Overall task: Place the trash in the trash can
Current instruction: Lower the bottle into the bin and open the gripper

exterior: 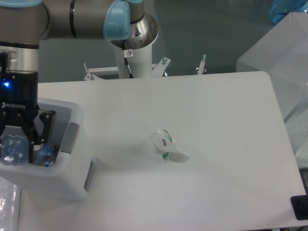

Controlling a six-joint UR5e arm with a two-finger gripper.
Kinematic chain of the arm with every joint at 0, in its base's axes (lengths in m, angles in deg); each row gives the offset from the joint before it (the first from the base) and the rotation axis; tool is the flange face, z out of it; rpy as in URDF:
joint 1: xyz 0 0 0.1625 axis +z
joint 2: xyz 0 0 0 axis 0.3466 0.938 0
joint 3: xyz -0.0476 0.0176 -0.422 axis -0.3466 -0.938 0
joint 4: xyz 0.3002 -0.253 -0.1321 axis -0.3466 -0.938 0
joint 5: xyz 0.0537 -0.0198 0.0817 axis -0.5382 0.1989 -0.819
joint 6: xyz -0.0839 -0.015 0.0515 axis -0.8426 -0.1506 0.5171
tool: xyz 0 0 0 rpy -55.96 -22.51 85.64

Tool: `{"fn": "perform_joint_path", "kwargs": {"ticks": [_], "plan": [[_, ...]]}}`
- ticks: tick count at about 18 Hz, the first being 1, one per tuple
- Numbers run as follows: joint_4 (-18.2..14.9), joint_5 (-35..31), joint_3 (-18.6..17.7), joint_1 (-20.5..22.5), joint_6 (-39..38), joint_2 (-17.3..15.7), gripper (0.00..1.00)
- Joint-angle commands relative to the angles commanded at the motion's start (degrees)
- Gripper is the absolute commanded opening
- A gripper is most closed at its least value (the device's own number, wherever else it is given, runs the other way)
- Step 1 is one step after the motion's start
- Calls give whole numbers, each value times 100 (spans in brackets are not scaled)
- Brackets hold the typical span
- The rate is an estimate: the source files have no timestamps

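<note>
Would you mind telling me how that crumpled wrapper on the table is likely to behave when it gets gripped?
The wrapper looks thin and creased, so it will probably crush flat and flop. It seems very light, so a nudge may slide it away. Its clear film could be slippery.

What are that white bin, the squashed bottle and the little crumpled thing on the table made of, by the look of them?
The trash can looks like matte, slightly translucent white plastic: rounded moulded corners and a thick rim. The bottle, held over it in the gripper, seems thin clear plastic, since it is see-through and dented. The wrapper appears to be thin clear-white film with green print, judging by its creases.
</note>
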State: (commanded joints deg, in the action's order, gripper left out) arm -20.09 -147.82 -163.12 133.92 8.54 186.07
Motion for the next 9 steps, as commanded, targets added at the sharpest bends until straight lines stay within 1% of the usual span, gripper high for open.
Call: {"fn": "perform_joint_path", "kwargs": {"ticks": [6, 7, 8, 9], "plan": [[0, 0, -448, -9, 79, -272, 69], [0, 9, -492, -9, 132, -273, 70], [-9, 9, -502, -17, 141, -273, 73], [-9, 9, -519, -18, 150, -282, 80]]}}
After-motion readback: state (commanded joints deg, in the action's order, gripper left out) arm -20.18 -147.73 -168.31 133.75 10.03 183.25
